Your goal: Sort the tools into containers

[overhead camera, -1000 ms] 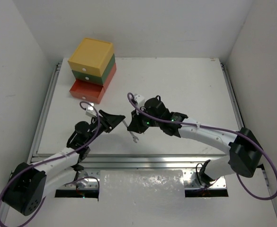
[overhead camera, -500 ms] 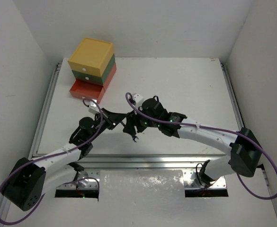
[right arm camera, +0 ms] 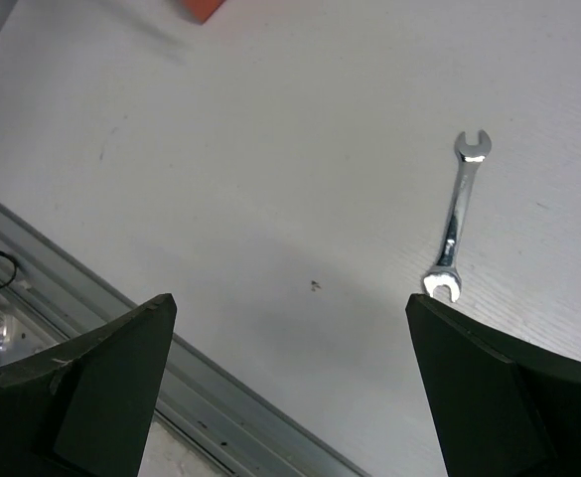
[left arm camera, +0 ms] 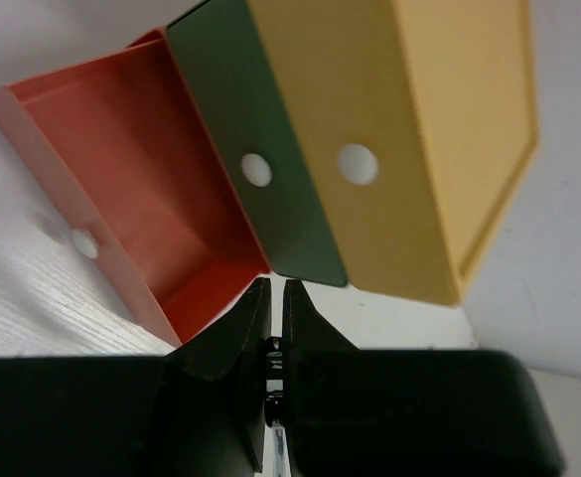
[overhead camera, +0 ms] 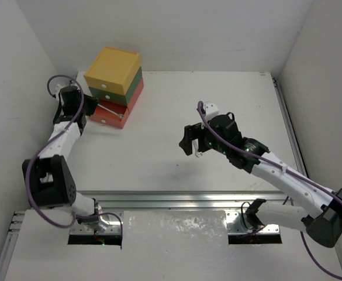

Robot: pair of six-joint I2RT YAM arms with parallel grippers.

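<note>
The containers stand stacked at the table's back left: a yellow drawer (overhead camera: pixel 113 70) (left arm camera: pixel 419 149), a dark green drawer (overhead camera: pixel 134 88) (left arm camera: pixel 260 169), and a red-orange drawer (overhead camera: pixel 107 115) (left arm camera: pixel 141 179) at the bottom, pulled out, with the part of its inside that shows bare. My left gripper (overhead camera: pixel 76 110) (left arm camera: pixel 275 284) hovers just left of the red-orange drawer, shut on a thin silvery tool; its kind I cannot tell. My right gripper (overhead camera: pixel 189 143) (right arm camera: pixel 290 298) hangs wide open over mid-table, holding nothing. A small silver wrench (right arm camera: pixel 456 214) lies flat on the table beyond its right finger.
The white table (overhead camera: pixel 229 99) is bounded by white walls on three sides. An aluminium rail (overhead camera: pixel 176 199) (right arm camera: pixel 121 328) runs along its near edge, close below the right gripper's view.
My left arm has swung from mid-table to the left side of the drawers, jaws now shut. My right gripper has opened wide and drawn back to the right.
</note>
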